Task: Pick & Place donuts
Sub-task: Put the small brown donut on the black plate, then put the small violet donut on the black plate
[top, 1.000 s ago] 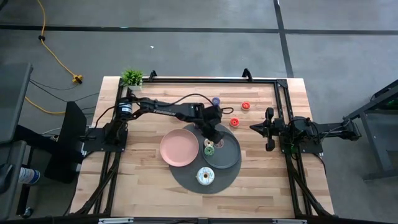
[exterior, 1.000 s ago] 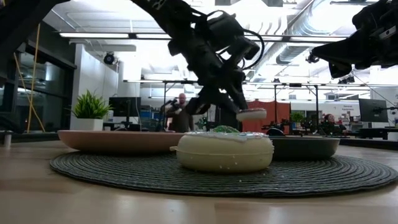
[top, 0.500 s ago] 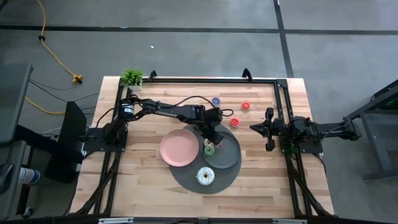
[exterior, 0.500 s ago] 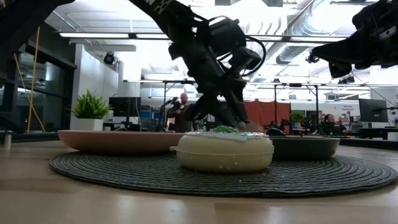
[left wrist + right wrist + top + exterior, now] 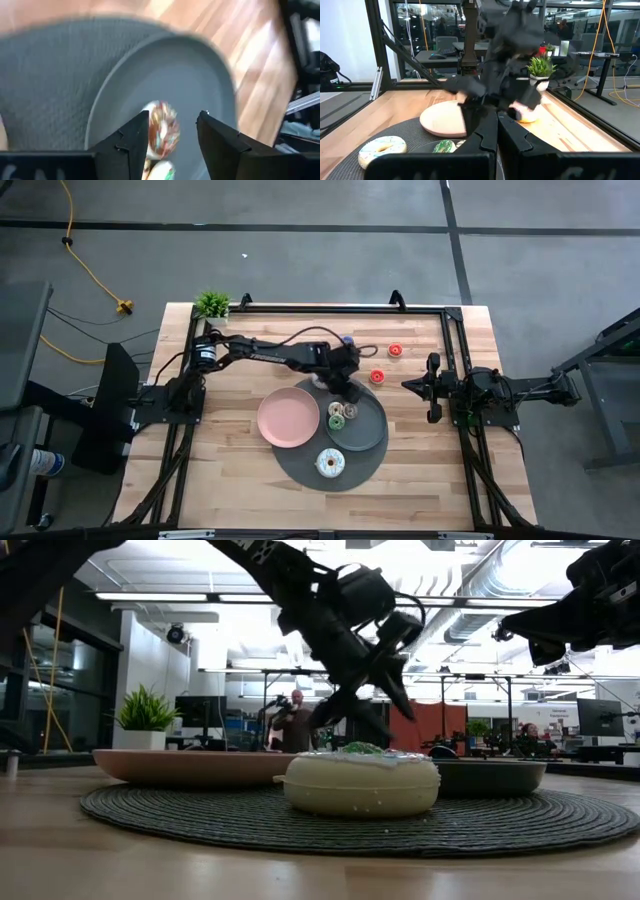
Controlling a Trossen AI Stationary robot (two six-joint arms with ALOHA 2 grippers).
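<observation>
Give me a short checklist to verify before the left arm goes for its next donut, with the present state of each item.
1. Left gripper empty, fingers open: ok.
2. Three small donuts lie on the grey plate: ok.
3. Left gripper above the plate's far edge, clear of those donuts: ok in the high view.
4. Red donuts and on bare wood, unblocked: ok.
5. Small blue donut half hidden behind the left arm: cannot tell if free.
6. Right gripper parked at the table's right side, out of the path: ok.
</observation>
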